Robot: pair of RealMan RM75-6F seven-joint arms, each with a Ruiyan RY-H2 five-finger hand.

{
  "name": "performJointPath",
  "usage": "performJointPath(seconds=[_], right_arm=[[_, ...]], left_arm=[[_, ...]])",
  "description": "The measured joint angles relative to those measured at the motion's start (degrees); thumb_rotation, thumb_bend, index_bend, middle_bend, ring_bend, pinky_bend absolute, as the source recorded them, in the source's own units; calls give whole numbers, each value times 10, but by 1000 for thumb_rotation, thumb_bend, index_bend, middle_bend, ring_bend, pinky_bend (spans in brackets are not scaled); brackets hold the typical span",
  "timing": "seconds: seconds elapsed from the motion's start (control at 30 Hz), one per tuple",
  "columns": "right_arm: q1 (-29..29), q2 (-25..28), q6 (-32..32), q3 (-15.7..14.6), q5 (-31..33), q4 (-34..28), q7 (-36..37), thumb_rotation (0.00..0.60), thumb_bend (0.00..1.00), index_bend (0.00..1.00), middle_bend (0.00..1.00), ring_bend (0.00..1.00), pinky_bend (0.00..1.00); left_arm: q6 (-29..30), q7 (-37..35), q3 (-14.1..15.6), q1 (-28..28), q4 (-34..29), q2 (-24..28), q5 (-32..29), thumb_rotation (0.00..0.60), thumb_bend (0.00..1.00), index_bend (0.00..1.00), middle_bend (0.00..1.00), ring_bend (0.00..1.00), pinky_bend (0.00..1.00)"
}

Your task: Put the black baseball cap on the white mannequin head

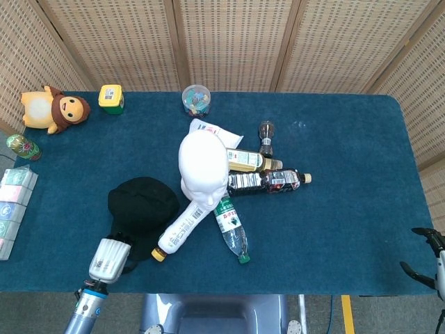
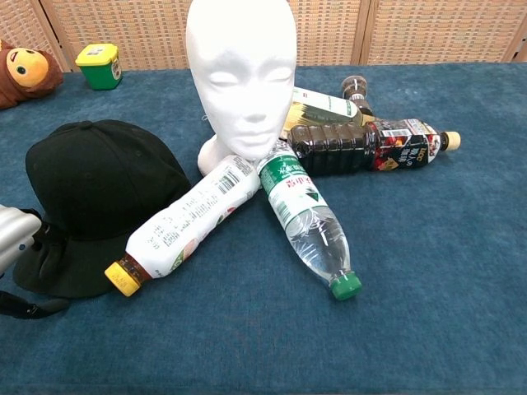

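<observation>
Starting at the left, the left hand (image 2: 37, 251) is seen at the near edge of the black baseball cap (image 2: 99, 193), its dark fingers (image 2: 45, 247) laid on the brim; whether the brim is actually pinched cannot be told from either view. The cap lies crown-up on the blue table (image 1: 348, 139), just left of the white mannequin head (image 2: 240, 74), with a white-labelled bottle (image 2: 189, 222) touching its right side. A light, soft thing is judged here, the cloth crown likely to fold, the brim stiffer; the brim or the crown's rim is reckoned the best place for a hold. Moving right, the mannequin head stands upright among lying bottles. Far right, the right hand (image 1: 427, 257) is kept at the table's edge, fingers spread, nothing held.
</observation>
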Motion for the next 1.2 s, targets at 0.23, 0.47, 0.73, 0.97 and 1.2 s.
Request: performJointPath(seconds=[0.23,0.47,0.73,0.97,1.2], right_arm=[[-3,-1,1,1,2,3,2,600,114,301,357,407,424],[-4,-2,2,2,3,5,4,600,114,300,356,408,424],[-4,-3,5,4,2,4,3,600,114,300,356,408,424],[-7,0,11,5,0,-2,-3,600,114,301,356,408,424],[-10,5,17,6,-1,-12,-11,600,115,301,357,408,424]], left_arm=[[-1,-4,-6,-4,9,-12,-8,600,110,661,604,438,655],[-1,-12,-10,-8,18,-18,-12,600,110,662,603,438,659],[10,-52,-39,-16,39,-37,-28,600,110,662,603,438,662],[-2,-78,-74,-36,47,-43,-54,600,110,662,604,438,661],[-24,-92,-116,-70,55,-48,-80,600,110,661,568,424,657]])
